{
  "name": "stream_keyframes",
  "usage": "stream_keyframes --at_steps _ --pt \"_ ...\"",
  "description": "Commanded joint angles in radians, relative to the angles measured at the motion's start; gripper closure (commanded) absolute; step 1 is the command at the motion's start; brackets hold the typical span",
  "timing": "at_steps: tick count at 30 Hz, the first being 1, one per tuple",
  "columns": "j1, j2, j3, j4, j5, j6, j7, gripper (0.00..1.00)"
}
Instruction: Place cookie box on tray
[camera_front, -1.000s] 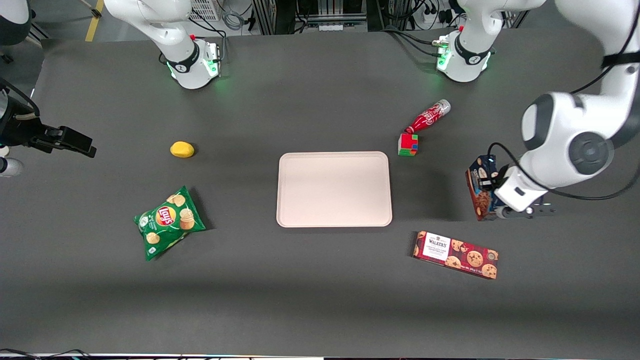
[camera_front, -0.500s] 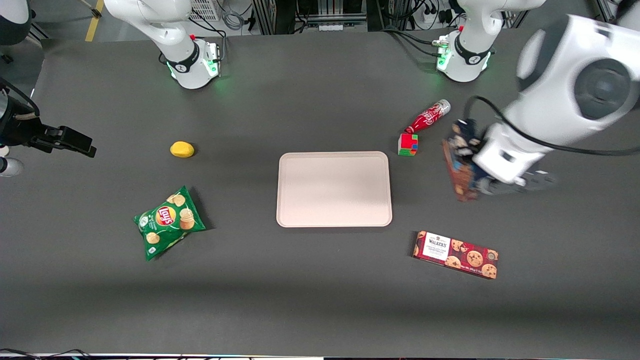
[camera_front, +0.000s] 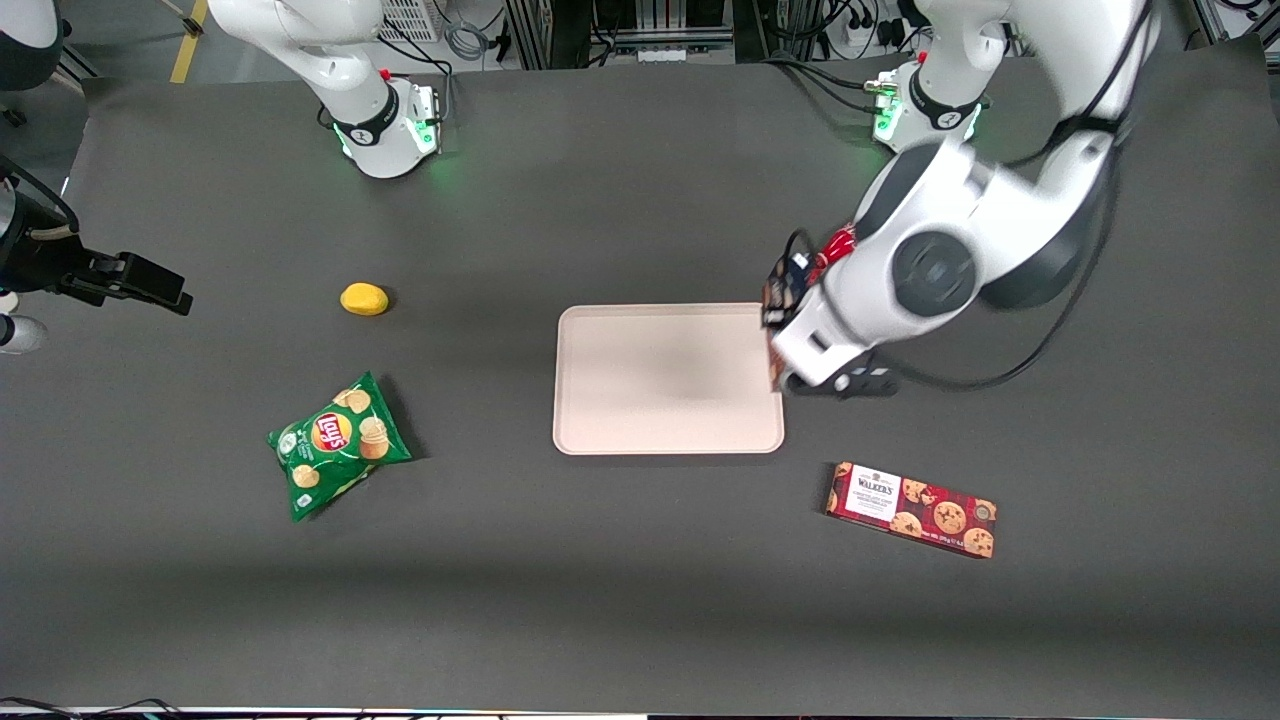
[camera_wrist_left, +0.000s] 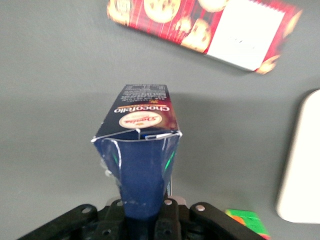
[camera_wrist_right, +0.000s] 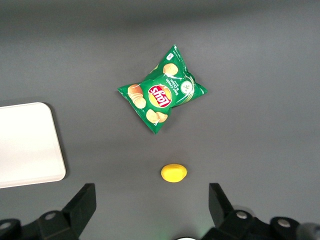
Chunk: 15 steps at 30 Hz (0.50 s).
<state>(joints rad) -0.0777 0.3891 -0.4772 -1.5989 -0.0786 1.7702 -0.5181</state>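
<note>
The gripper (camera_wrist_left: 144, 212) squeezes the cookie box (camera_wrist_left: 140, 165) tight and holds it up in the air, at about 3 o'clock of the tray (camera_front: 668, 378), maybe just over its rim.

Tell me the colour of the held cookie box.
Dark navy cookie box, clamped in the hand; clearest in left wrist view.

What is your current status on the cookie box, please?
Gripper shut on box, in the air at tray edge. Box not yet down. Tray bare.

navy cookie box (camera_wrist_left: 141, 165) held aloft, pale tray (camera_front: 668, 378) empty
</note>
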Motion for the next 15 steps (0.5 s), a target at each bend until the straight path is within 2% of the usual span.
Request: stream_keyframes --at_steps 1,7,12,13,14,15 --pt "0.001 0.043 -0.004 -0.127 -0.003 0.207 0.009 0.92" --pt "-0.007 0.083 -0.004 -0.217 0.006 0.385 -0.002 0.89" --pt "-0.008 0.12 -0.004 -0.228 0.082 0.41 -0.019 0.86" --pt "-0.007 0.122 -0.004 -0.227 0.089 0.41 -0.02 0.83" --pt "-0.007 0.123 -0.006 -0.227 0.095 0.41 -0.022 0.76" --pt "-0.007 0.125 -0.006 -0.227 0.095 0.407 -0.023 0.62"
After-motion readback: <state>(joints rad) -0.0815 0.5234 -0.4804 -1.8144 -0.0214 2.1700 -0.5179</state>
